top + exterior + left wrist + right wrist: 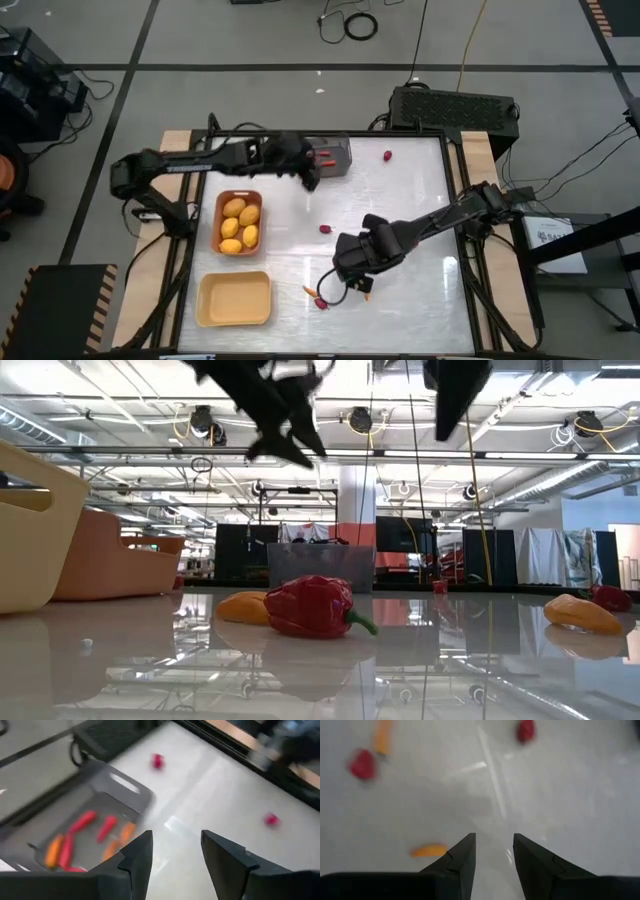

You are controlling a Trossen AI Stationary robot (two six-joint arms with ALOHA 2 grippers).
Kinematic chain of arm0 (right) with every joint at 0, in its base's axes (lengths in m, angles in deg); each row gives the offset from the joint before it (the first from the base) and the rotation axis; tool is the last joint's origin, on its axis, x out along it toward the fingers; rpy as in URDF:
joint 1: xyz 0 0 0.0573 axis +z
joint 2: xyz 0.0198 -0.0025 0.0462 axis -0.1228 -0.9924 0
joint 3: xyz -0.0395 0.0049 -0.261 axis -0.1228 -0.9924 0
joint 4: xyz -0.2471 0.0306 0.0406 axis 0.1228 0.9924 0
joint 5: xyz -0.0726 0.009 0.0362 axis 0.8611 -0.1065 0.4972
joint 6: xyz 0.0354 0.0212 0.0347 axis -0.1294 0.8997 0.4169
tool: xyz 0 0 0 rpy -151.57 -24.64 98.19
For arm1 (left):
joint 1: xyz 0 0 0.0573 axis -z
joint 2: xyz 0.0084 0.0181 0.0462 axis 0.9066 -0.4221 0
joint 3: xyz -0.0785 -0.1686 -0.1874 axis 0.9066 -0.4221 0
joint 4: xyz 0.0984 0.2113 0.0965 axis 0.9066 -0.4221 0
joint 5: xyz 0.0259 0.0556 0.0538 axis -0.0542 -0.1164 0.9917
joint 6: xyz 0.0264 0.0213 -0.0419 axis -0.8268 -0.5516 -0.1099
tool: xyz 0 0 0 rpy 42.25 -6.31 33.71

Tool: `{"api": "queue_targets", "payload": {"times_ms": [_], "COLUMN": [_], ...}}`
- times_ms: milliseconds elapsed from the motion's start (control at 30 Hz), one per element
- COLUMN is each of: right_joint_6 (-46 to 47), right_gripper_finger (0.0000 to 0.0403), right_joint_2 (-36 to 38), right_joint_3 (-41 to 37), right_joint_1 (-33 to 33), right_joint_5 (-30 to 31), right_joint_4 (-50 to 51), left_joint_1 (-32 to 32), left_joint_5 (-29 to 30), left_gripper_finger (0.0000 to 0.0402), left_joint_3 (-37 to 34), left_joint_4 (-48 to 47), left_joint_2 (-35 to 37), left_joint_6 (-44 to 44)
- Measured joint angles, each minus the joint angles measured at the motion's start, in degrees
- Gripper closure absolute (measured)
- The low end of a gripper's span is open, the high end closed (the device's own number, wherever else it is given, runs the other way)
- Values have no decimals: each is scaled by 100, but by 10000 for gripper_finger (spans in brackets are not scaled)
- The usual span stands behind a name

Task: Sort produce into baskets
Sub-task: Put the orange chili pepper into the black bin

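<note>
Loose produce lies on the white tabletop (420, 290) near the front edge: a small red pepper (320, 301) with a thin orange carrot stick (309, 290) just beside it, and another orange stick (364, 288) close under the right arm's wrist. In the low view the pepper (312, 606) lies on its side with its green stem pointing toward the picture's right.

The right gripper (350, 262) hangs above the tabletop just behind these pieces, jaws parted with nothing between them. Its wrist view shows an orange stick (429, 851) lying crosswise just off one of its fingers (457, 860), so its long axis runs across the gap rather than along it. The red pepper (363, 764) and a second stick (383, 736) sit farther ahead on that same side. A sideways shift would likely be needed before a descent.

Three dark-red round pieces remain, one mid-table (326, 229), one at the far side (387, 156) and one under the right arm.

The left gripper (308, 176) hovers at the grey bin (335, 150), jaws open and empty; the bin (135, 795) already holds several orange and red sticks. The orange-brown tray (222, 201) holds yellow oval fruits (240, 222); the pale yellow tray (234, 299) holds nothing. The right arm is clearly nearer the front pieces.
</note>
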Motion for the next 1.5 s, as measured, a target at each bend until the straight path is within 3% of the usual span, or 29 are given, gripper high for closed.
{"api": "queue_targets", "payload": {"times_ms": [200, 433, 733, 1067, 1500], "right_joint_6": [237, 990, 79, 307, 1083], "right_gripper_finger": [280, 273, 218, 157, 166], "right_joint_2": [-15, -318, -1393, -1979, -2448], "right_joint_3": [-2, 0, -13, -9, 0], "right_joint_1": [231, 484, 574, 463, 472], "right_joint_5": [-41, 402, 729, 671, 743], "right_joint_4": [-1364, -3320, -4254, -4491, -4283], "left_joint_1": [1330, 3097, 5096, 5816, 5948], "left_joint_5": [167, 1093, 2608, 3335, 3451], "left_gripper_finger": [226, 226, 226, 226, 226], "left_joint_3": [1, 3, 3, -95, -476], "left_joint_4": [-846, -1594, -1861, -2010, -1871], "left_joint_2": [696, 1148, 1169, 1147, 1147], "left_joint_6": [17, 594, 1639, 2213, 2570]}}
